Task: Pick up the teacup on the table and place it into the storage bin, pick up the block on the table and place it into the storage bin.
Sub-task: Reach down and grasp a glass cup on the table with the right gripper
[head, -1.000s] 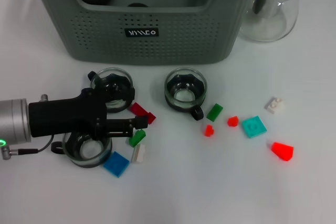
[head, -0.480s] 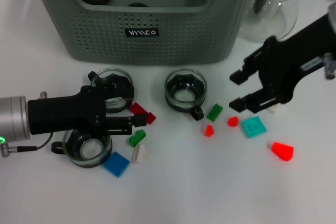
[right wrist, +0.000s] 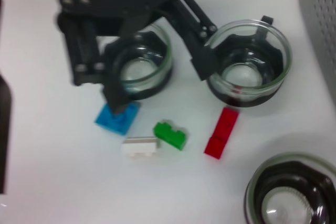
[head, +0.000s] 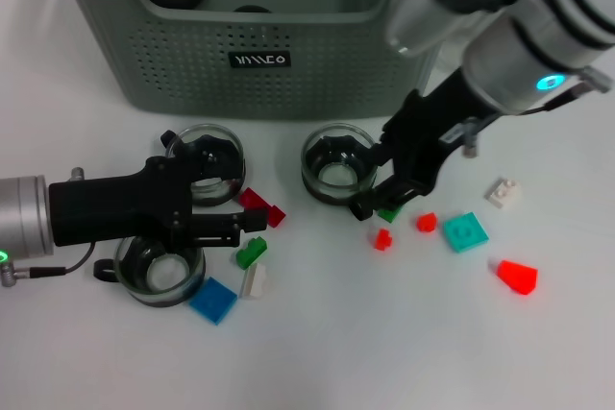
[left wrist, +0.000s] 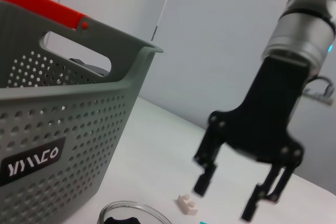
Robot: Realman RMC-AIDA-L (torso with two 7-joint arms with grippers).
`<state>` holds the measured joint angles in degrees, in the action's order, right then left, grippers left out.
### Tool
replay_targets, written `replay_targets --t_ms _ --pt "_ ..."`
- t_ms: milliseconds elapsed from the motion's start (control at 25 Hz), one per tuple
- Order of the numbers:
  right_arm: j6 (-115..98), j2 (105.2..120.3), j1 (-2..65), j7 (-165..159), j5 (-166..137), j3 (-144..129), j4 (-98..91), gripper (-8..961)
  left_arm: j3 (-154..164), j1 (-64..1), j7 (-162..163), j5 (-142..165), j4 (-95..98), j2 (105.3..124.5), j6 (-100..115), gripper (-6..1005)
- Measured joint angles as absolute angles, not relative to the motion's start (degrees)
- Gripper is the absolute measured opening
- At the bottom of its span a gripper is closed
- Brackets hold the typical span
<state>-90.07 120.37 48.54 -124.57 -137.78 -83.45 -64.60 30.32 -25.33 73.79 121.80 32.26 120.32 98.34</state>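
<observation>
The teacup [head: 338, 165] is sitting at the centre of the head view, just below the storage bin [head: 259, 31], with the right gripper [head: 384, 184] hanging spread wide at its right rim, over the cup's handle and a green block [head: 391, 205], while the left gripper [head: 252, 228] is lying level, fingers open and empty, between two other cups [head: 207, 162] at lower left. In the left wrist view, the right gripper [left wrist: 236, 198] is hanging open at lower right, well clear of the bin wall [left wrist: 63, 124]. In the right wrist view, the teacup [right wrist: 291, 192] is filling the lower right corner, with the left gripper [right wrist: 157, 74] between the other cups above.
</observation>
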Motion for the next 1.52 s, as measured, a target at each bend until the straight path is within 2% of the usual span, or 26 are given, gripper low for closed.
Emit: replay_targets --t_ms 680,1240,1520 --pt "-71.4 120.99 53.9 -127.8 -136.9 -100.8 -53.3 579 30.3 -25.2 73.8 121.8 32.0 120.32 97.6 877" --pt "-66.7 121.12 54.1 -127.8 -134.3 -104.3 -50.8 578 30.3 -25.5 73.7 121.8 31.9 120.32 97.0 878" --pt "-66.4 121.06 54.3 -127.8 -134.3 -104.7 -50.4 680 30.3 -25.5 73.8 121.8 31.9 120.32 96.5 877"
